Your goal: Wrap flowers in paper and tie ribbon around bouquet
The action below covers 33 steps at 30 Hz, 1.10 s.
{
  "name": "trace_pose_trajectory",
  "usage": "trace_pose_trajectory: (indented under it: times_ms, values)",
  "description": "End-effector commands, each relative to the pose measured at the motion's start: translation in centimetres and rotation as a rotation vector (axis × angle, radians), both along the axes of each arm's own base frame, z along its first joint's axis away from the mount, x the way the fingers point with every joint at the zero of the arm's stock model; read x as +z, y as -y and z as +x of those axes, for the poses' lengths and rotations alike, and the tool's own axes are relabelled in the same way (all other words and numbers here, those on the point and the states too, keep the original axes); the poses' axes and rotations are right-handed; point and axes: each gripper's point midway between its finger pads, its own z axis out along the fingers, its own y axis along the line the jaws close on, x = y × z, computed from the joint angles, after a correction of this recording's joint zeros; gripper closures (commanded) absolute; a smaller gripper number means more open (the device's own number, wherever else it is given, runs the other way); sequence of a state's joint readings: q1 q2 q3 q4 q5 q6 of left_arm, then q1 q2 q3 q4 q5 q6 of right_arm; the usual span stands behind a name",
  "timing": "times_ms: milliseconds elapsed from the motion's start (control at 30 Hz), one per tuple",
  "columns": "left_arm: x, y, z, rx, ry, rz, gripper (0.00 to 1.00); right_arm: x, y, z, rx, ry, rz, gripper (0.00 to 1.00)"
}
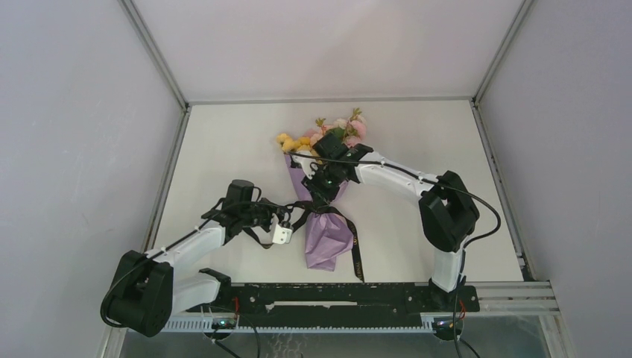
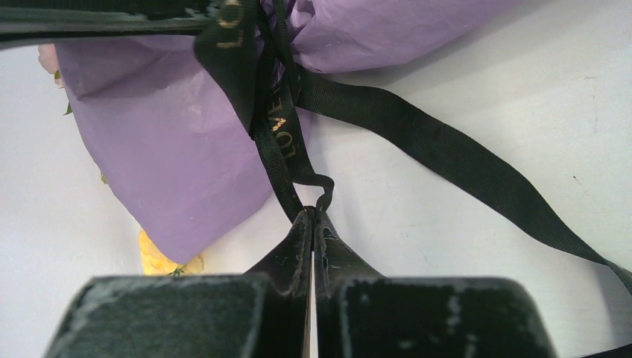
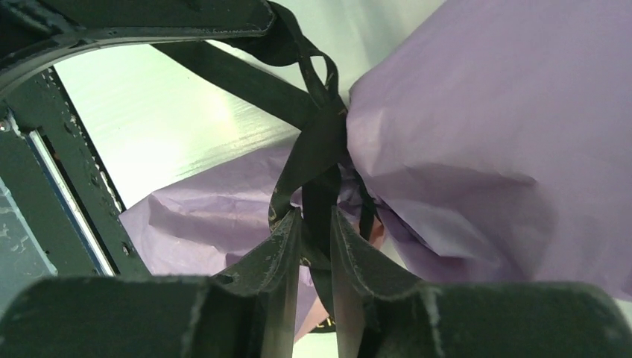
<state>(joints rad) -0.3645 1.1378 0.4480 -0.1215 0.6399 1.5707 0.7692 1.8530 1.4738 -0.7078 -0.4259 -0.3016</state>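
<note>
We are tying the narrow black ribbon (image 2: 417, 134) round the lilac-wrapped bouquet (image 1: 326, 237); left jaws clamp it, right jaws stand slightly parted. Next we draw it tight.

Top external: fixed, high behind arm bases (image 1: 446, 277), looks down and forward, far, whole table (image 1: 223, 149) in frame. Left wrist: very near, low, faces ribbon (image 2: 417, 134) crossing on paper (image 2: 171, 149). Right wrist: very near, faces the same crossing from the other side.
</note>
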Motion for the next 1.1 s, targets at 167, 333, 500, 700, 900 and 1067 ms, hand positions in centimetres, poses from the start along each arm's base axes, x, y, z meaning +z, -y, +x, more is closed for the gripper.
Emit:
trace_pose_trajectory:
  times_ms: [167,333,500,700,900,1067]
  values:
    - [0.9,0.7,-0.1,-0.025,0.015,-0.031,1.0,-1.6,-1.1,-1.2,0.065,-0.064,0.006,0.66]
    - [0.8,0.8,-0.2,-0.031,0.017,-0.031,1.0,-3.0,-1.1,-1.3,0.061,-0.062,-0.033,0.66]
    - [0.8,0.6,-0.1,-0.022,0.015,-0.028,1.0,-3.7,-0.5,0.8,-0.023,0.018,-0.081,0.69]
    - [0.7,0.6,-0.3,-0.023,0.011,-0.031,1.0,-3.5,-0.3,1.5,-0.049,0.049,-0.089,0.77]
    - [0.9,0.6,-0.2,-0.024,0.018,-0.03,1.0,-3.1,-0.3,0.9,-0.039,0.032,-0.079,0.97]
    - [0.9,0.7,-0.2,-0.023,0.018,-0.032,1.0,-0.9,-0.4,1.3,-0.056,0.054,-0.033,1.0]
